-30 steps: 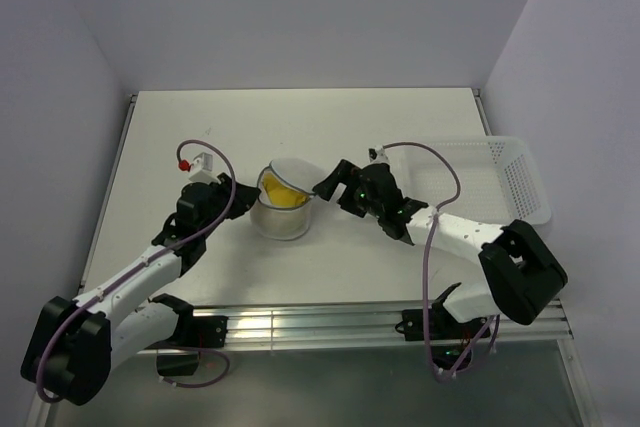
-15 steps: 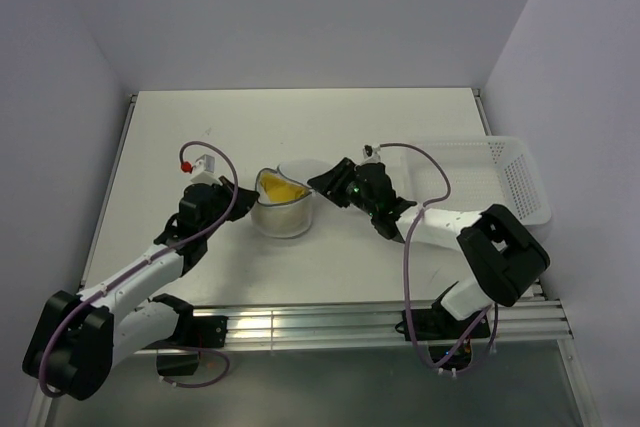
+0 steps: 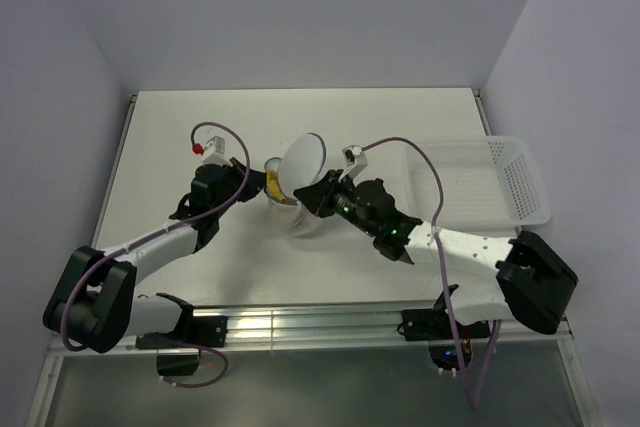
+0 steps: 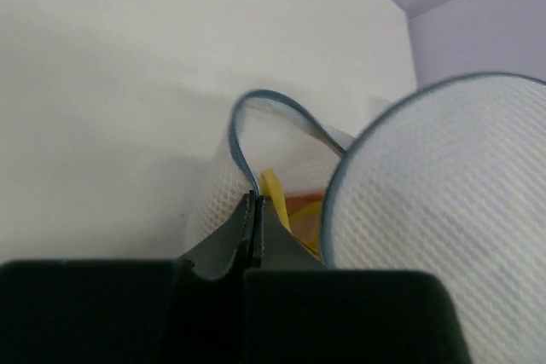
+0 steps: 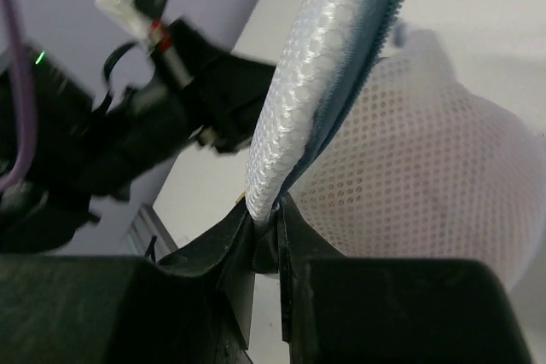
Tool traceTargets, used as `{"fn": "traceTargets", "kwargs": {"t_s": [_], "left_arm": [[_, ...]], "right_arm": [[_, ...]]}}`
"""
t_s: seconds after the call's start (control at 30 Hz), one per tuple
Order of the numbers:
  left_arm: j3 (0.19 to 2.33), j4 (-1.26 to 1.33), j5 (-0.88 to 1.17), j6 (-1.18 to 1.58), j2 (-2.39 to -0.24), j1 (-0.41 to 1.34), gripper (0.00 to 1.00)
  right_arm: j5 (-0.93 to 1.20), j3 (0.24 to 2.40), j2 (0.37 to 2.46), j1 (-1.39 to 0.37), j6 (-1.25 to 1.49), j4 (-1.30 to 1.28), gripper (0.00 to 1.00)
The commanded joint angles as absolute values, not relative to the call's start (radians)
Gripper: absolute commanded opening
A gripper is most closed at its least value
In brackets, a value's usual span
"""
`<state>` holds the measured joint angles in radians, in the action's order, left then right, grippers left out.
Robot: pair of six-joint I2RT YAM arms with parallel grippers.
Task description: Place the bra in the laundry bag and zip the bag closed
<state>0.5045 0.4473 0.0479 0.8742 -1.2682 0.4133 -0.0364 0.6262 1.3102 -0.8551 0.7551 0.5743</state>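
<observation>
Standing by the white table, I took the whole arrangement to be about holding the mouth wide: the small round laundry bag of translucent white mesh sat in the middle of the table between the two arms, well apart from the white plastic lattice basket on the right. The left gripper had its fingers pressed fully together on the dark-edged rim of the bag's body, pinning that near-left side. The right gripper was nipped down tight on the edge of the round mesh lid, which stood raised above the body. One hold anchored the pouch, I judged, and the other kept the flap out of the way. The yellow bra lay inside the body, showing just behind the pinched rim; how much of it was tucked in I could not tell. The mouth pointed upward and somewhat toward the left arm, and the lid stood nearly on edge, its broad face turned that way too. Being round, the pouch had no real long axis; opened like this, its longest run went from the body up through the lid.
</observation>
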Motion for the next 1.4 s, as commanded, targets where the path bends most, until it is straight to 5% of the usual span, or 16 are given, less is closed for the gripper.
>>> {"fn": "traceTargets", "kwargs": {"t_s": [0.0,0.07,0.1,0.13,0.2,0.23,0.47,0.63,1.07,1.37], "left_arm": [[0.591,0.586,0.101,0.908,-1.287,0.411,0.00],[0.574,0.568,0.097,0.910,-1.260,0.413,0.11],[0.549,0.548,0.091,0.908,-1.243,0.413,0.33],[0.537,0.499,0.086,0.901,-1.203,0.413,0.46],[0.499,0.441,0.068,0.876,-1.158,0.411,0.69],[0.492,0.378,0.066,0.867,-1.111,0.410,0.72],[0.534,0.213,0.130,0.779,-0.949,0.410,0.73],[0.597,0.282,0.361,0.807,-1.097,0.410,0.68],[0.753,0.635,0.527,0.856,-1.491,0.394,0.79],[0.773,0.923,0.733,0.994,-1.693,0.379,0.75]], "right_arm": [[-0.072,0.572,1.197,-0.893,0.574,0.614,0.13],[-0.090,0.525,1.167,-0.890,0.574,0.627,0.12],[-0.081,0.484,1.169,-0.884,0.575,0.638,0.11],[-0.071,0.463,1.180,-0.873,0.580,0.655,0.10],[-0.052,0.413,1.196,-0.870,0.583,0.710,0.09],[-0.035,0.400,1.218,-0.867,0.575,0.733,0.07],[-0.005,0.333,1.201,-0.841,0.569,0.798,0.06],[0.064,0.298,1.187,-0.792,0.618,0.833,0.06],[0.259,0.222,1.198,-0.698,0.692,1.011,0.06],[0.301,0.227,1.230,-0.681,0.704,1.029,0.05]]}}
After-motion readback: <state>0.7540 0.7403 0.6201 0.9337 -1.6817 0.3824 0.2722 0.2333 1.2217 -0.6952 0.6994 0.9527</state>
